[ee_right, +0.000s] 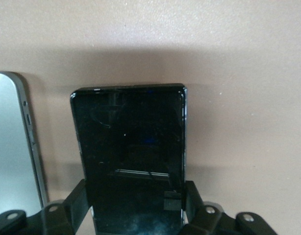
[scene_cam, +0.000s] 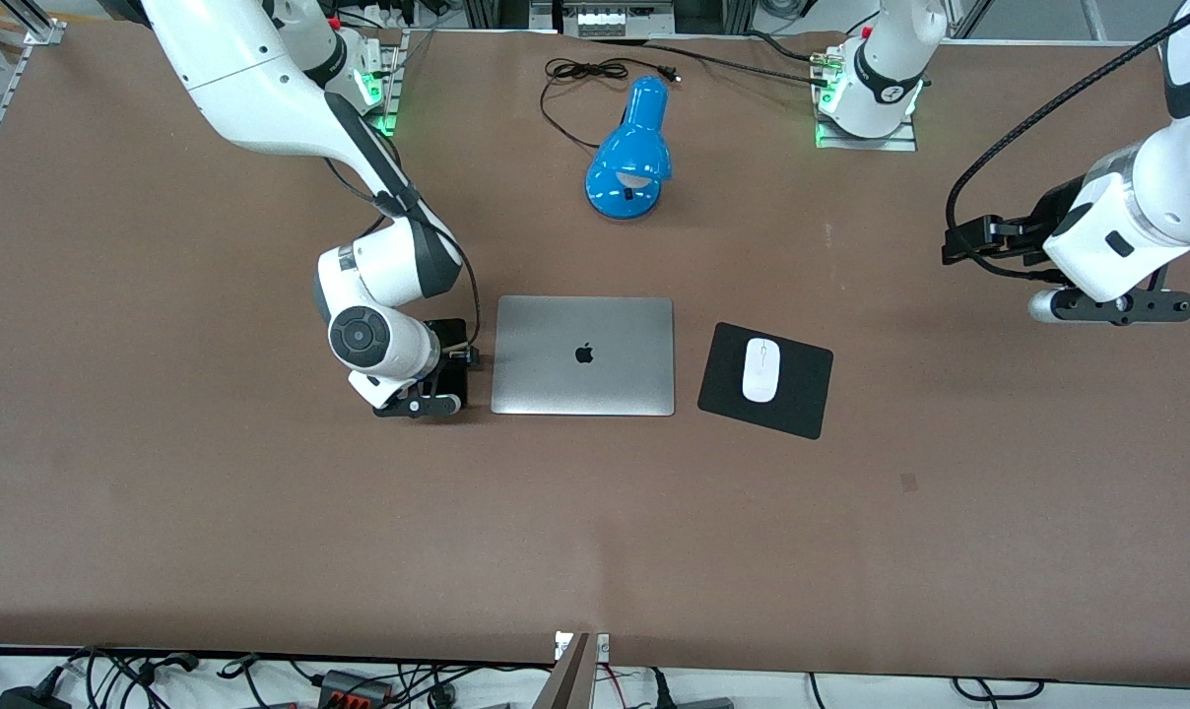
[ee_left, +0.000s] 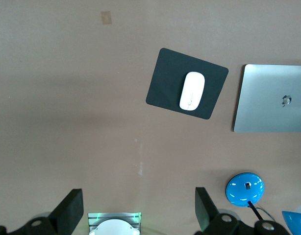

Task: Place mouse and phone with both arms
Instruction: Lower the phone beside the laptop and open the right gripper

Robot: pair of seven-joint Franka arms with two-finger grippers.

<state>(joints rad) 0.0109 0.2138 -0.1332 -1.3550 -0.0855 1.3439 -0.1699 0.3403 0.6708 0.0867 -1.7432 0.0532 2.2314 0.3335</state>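
The white mouse lies on the black square pad, beside the closed silver laptop toward the left arm's end. It also shows in the left wrist view. The black phone lies low beside the laptop toward the right arm's end. My right gripper is opening around the phone, one finger at each long edge. My left gripper is open and empty, raised over the left arm's end of the table.
A blue desk lamp with a black cable lies farther from the front camera than the laptop. The laptop's edge runs close beside the phone. The pad is slightly skewed.
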